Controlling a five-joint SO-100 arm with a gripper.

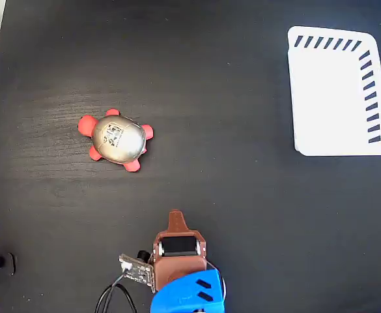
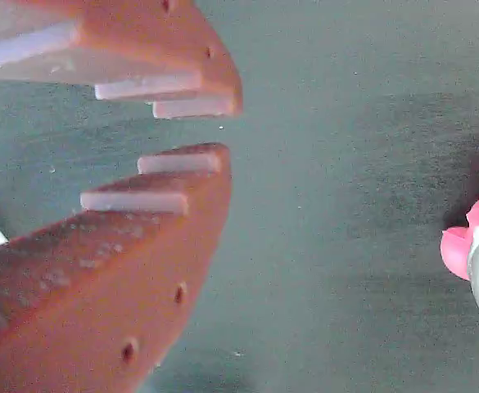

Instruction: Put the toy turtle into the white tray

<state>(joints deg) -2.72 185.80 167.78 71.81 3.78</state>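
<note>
Turtle first: we find the toy turtle (image 1: 117, 139) lying flat on the black table (image 1: 229, 117), left of centre in the fixed view, its shiny shell up with the small sticker showing and its red head pointing left. Nothing touches it. It sits in the open with bare table all around, so we judge it easy to reach from above, though the smooth domed shell may slip between narrow fingers.

Across the table, at the upper right of the same view, we see the white tray (image 1: 333, 98), flat and unoccupied, its dark slots along the top and right edges. It lies well apart from the turtle, so a carry across the table is called for once the toy is picked up.

Our gripper (image 2: 223, 129) hangs near the bottom edge of the fixed view, below and slightly right of the turtle, not yet over it. In the wrist view its brown ridged fingers (image 2: 182, 176) stand a small gap apart at the tips, holding nothing and touching nothing. Only a red leg and a sliver of shell show at that view's right edge. We judge the task not begun; the jaws look too narrow for the shell and would need to spread wider.
</note>
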